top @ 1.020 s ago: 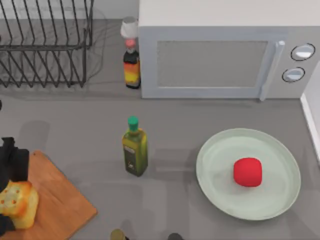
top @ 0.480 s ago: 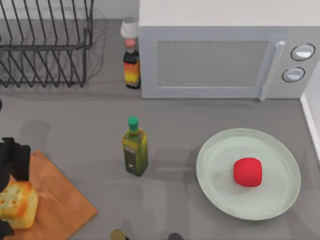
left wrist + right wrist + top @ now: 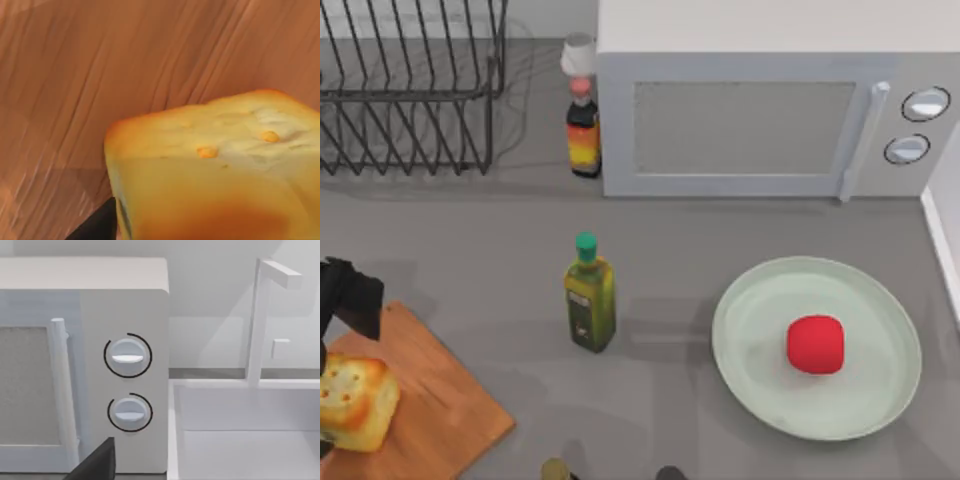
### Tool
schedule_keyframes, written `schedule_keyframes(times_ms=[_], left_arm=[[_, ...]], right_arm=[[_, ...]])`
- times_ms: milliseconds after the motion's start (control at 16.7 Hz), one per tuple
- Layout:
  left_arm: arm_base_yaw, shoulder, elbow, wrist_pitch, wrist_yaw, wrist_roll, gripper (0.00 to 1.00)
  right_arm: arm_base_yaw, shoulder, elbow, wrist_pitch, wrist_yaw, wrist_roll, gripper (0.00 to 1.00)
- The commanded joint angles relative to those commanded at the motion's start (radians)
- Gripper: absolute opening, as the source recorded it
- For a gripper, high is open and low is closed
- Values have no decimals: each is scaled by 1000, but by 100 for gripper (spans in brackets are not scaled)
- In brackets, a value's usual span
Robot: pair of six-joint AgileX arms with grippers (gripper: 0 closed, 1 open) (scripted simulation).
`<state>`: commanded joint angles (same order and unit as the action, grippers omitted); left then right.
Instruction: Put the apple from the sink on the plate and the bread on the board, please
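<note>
While the bread [image 3: 353, 402] sits on the board [image 3: 435, 405], left fingers [image 3: 355, 300] hidden; can't tell grip.

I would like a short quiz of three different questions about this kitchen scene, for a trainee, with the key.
1. True or false: the apple lies on the plate.
2. What does the bread rest on: A the board, B the dish rack, C the microwave?
3. Fill in: the oil bottle has a ___ cap.

Key: 1 true; 2 A; 3 green.
</note>
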<state>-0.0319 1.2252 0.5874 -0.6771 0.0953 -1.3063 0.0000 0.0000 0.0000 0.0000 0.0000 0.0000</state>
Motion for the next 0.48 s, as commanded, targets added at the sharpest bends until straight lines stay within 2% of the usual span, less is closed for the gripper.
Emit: schedule_keyframes(times_ms=[480], left_arm=[[17,-648,-278,317,-47,705,100]], right_arm=[[0,0,0,0,0,0,100]])
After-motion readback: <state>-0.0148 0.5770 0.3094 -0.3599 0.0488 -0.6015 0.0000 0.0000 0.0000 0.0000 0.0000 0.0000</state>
